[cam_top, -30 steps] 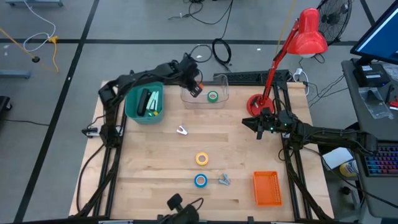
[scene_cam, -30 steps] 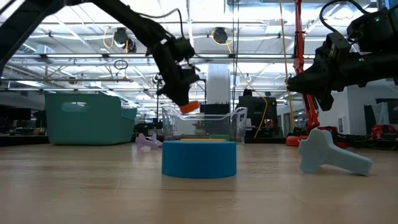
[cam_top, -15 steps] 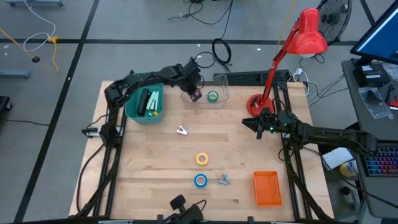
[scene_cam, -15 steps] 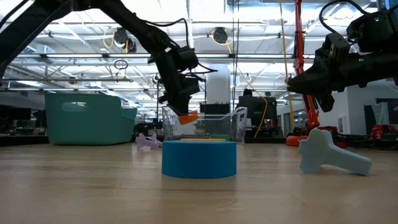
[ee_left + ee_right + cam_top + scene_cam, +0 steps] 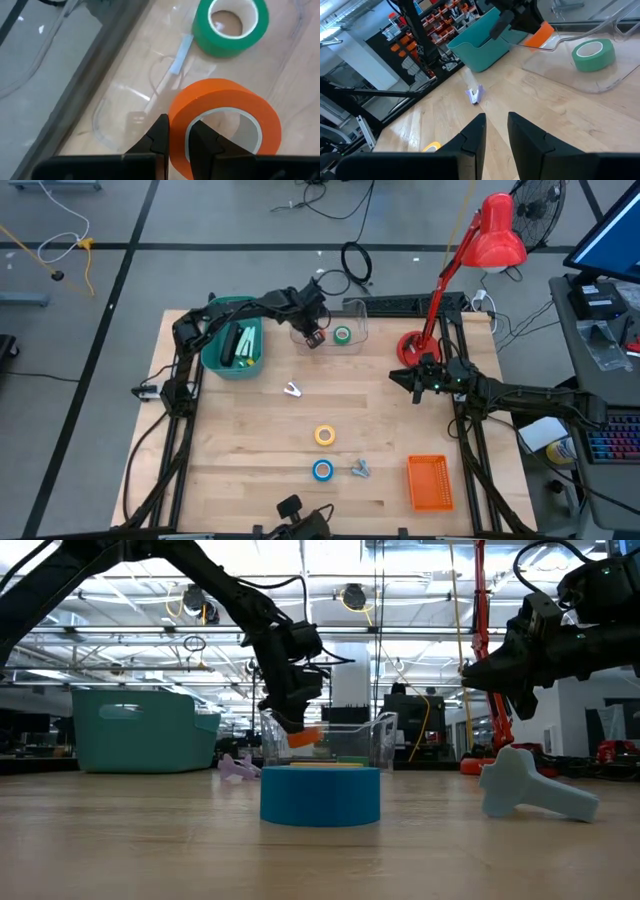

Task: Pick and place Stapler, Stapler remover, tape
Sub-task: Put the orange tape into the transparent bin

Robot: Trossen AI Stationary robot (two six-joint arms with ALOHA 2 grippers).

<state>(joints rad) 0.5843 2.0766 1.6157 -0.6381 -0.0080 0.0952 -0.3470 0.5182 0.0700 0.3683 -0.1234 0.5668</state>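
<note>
My left gripper is shut on the orange tape roll and holds it inside the clear container at the table's far middle. The green tape roll lies flat on the container's floor beside it. Out on the table lie the yellow roll and the blue roll. A small lavender tool lies left of centre. My right gripper waits at the right side, level, a narrow gap between its fingers and nothing in it. My left gripper pinches the orange roll's wall, one finger outside the ring and the other in its open centre. The fingers slant down from the table's left. In the low view the roll hangs tilted below them, above the container's floor.
A teal bin with dark and green items stands left of the container. A red desk lamp stands at the far right, an orange basket at the near right, and a small pale-blue piece beside the blue roll.
My left gripper has come down with the orange roll, from above the container's rim to between its walls, and has rolled a little. The roll has stayed in the hold. My right arm has kept still.
</note>
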